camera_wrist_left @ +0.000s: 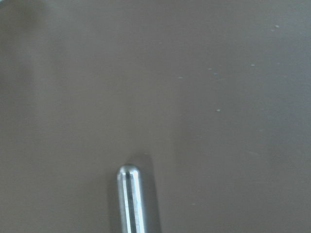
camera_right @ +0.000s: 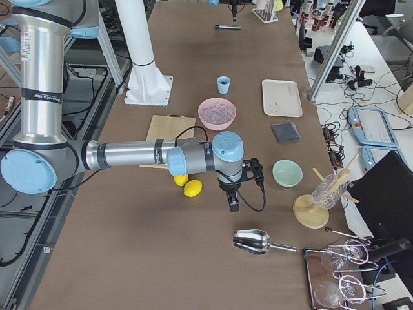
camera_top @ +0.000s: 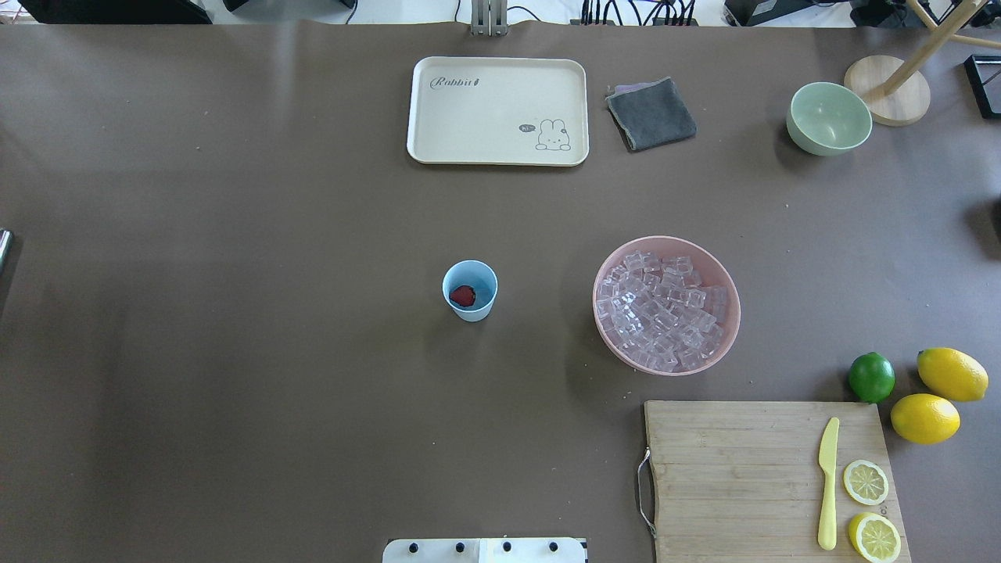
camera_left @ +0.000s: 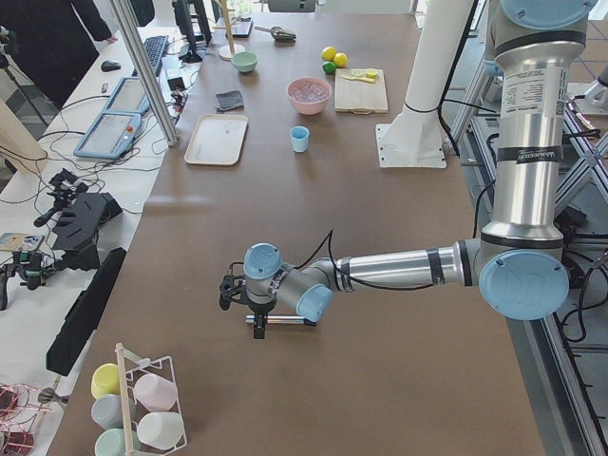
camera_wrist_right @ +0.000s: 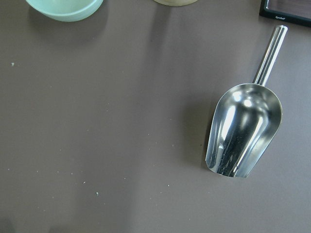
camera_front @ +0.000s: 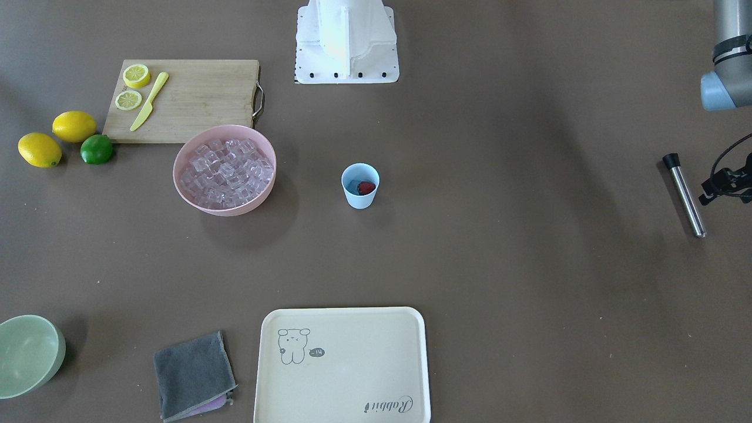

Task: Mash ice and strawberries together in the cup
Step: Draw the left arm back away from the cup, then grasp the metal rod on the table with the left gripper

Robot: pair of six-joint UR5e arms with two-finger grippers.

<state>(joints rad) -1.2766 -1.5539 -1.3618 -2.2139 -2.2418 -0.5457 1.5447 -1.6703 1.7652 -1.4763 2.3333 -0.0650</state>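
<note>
Left gripper (camera_left: 255,328) low by steel muddler (camera_left: 285,320), jaws I cannot tell; right gripper (camera_right: 233,204) near scoop (camera_right: 255,242), likewise unclear to me; cup (camera_front: 359,198) holding strawberry (camera_front: 366,188), well apart from both

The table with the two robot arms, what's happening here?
A robot is setting up a mashing job. The strawberry sits in the pale-blue cup mid-table; the ice cubes fill the pink bowl beside it. The left gripper is down by a steel muddler lying on the table; it is not gripping it. The right gripper hangs near a metal scoop at the other end. No mashing yet.
</note>
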